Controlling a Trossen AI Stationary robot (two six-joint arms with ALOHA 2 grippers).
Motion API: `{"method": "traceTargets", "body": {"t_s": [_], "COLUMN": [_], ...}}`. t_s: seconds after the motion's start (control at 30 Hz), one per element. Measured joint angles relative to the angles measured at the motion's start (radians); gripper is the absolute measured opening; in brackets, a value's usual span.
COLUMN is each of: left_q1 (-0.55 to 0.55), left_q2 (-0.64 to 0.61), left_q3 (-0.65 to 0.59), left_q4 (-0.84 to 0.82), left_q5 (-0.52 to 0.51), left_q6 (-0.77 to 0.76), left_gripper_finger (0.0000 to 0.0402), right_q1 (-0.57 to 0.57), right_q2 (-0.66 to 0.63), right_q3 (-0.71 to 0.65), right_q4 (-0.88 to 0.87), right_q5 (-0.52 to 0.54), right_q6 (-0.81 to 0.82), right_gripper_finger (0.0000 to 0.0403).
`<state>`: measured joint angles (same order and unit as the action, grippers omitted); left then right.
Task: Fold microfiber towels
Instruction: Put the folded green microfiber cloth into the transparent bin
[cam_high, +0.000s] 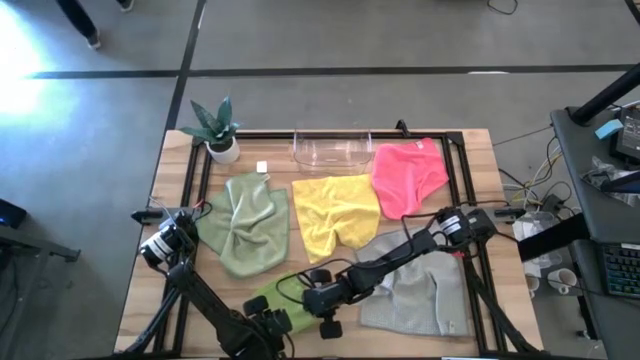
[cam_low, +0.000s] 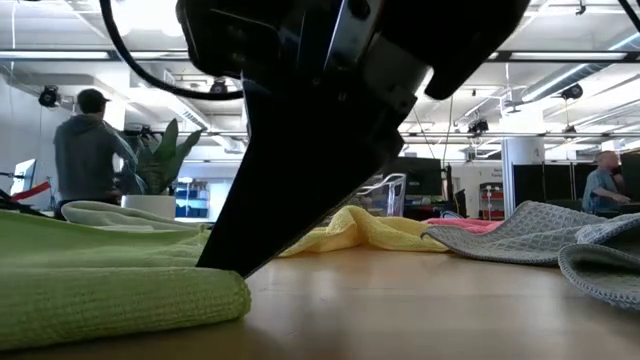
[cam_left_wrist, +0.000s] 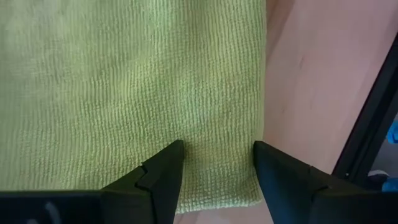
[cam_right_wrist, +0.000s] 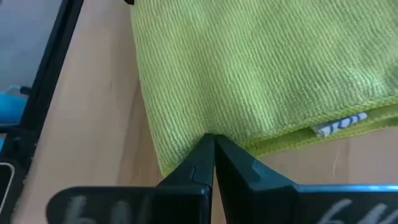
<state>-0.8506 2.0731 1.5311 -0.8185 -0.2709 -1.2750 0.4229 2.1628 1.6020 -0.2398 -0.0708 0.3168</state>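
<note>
- I see the lime towel (cam_high: 272, 297) at the table's (cam_high: 470, 150) near edge, in front of the yellow towel (cam_high: 335, 212); it looks soft, light and limp.
- My right gripper (cam_right_wrist: 213, 163), fingers together, presses its edge.
- My left gripper (cam_left_wrist: 217, 171), fingers apart, straddles a corner; I'd pinch there.

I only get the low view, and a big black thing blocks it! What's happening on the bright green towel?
Observer: The left gripper hangs open right over the lime towel, near its corner.
Operator: What about the other gripper?
Observer: The right gripper is shut, with its tip at that same towel's edge, near a white tag.
Operator: How many towels are on the table?
Observer: Five: the lime one, a sage towel, a yellow towel, a pink towel and a grey towel.
</note>
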Motion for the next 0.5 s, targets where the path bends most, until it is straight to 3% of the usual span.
{"method": "traceTargets", "body": {"t_s": [0.5], "left_q1": [0.049], "left_q2": [-0.007], "left_q3": [0.003], "left_q4": [0.000], "left_q5": [0.220], "left_q6": [0.008], "left_gripper_finger": [0.0180], "right_q1": [-0.005], "right_q2": [-0.146], "right_q3": [0.009], "right_q4": [-0.146], "right_q5": [0.076], "right_q6": [-0.067], "right_gripper_finger": [0.0008]}}
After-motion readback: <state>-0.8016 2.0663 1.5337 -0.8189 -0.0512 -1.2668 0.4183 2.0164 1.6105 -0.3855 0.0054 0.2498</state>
